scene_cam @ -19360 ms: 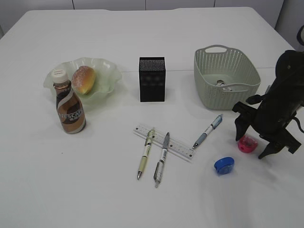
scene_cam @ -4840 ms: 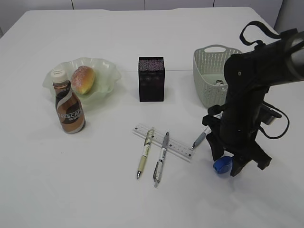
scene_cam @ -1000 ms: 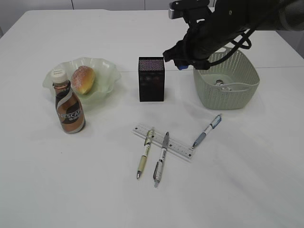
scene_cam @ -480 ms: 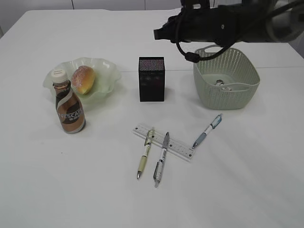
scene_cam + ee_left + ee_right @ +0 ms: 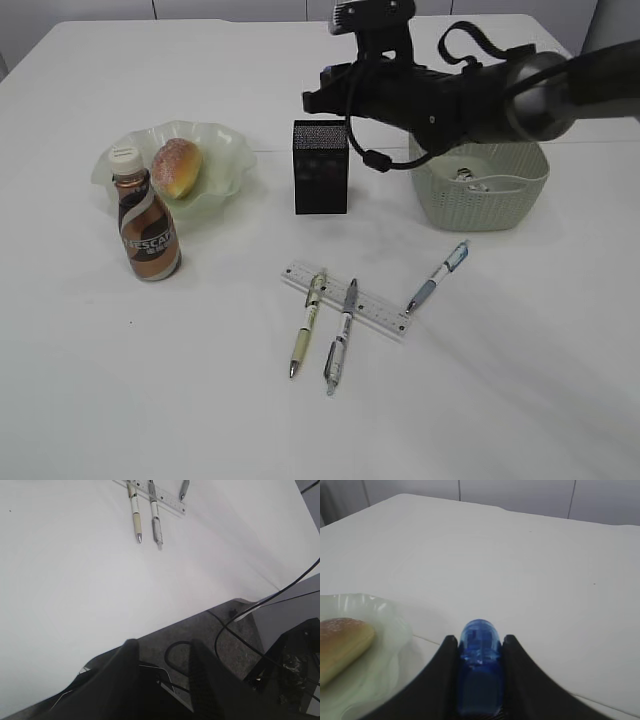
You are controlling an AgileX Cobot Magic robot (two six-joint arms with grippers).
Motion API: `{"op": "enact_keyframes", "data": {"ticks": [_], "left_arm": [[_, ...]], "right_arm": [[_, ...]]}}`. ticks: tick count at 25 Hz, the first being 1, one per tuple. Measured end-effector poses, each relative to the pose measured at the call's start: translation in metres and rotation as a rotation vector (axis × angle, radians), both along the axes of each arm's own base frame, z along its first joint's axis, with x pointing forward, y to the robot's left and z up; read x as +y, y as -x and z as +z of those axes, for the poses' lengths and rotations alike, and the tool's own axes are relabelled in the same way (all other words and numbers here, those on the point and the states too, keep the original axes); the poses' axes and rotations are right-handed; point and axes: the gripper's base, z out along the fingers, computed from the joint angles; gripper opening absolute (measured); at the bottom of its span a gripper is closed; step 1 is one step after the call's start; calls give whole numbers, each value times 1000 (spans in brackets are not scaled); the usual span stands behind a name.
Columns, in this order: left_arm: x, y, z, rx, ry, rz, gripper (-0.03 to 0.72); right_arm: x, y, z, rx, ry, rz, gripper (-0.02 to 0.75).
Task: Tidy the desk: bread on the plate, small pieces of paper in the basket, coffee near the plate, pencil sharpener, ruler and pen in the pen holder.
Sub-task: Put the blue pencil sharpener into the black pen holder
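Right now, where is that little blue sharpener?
The blue sharpener is clamped in the right gripper, held in the air above the black pen holder, left of the basket.

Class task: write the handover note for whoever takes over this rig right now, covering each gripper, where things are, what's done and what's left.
Right gripper: shut on the blue pencil sharpener, above the black pen holder.
Left gripper: open, empty, off the table edge.
Done: bread roll on the green plate, coffee bottle beside it, scraps in the green basket.
Left: drop the sharpener; then the clear ruler and three pens.
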Motion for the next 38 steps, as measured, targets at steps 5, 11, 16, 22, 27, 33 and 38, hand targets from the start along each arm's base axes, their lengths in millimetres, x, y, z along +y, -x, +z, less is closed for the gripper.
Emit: {"op": "enact_keyframes", "data": {"ticks": [5,11,16,22,27,33,38], "left_arm": [[0,0,0,-1,0,1,246],[0,0,0,-1,0,1,246],[0,0,0,-1,0,1,246],[0,0,0,-1,0,1,246],[0,0,0,0,4,0,246],[0,0,0,0,4,0,246],[0,0,0,0,4,0,246]], "right_arm": [[12,-2,-18,-6,39,43,192],[14,-2,-25,2,49,52,192],[15,-2,-25,-6,64,61,192],[15,-2,-25,-14,82,73,192],[15,-2,-24,-14,85,74,192],[15,-2,-25,-13,86,74,192],[15,-2,-25,-13,88,75,193]]}}
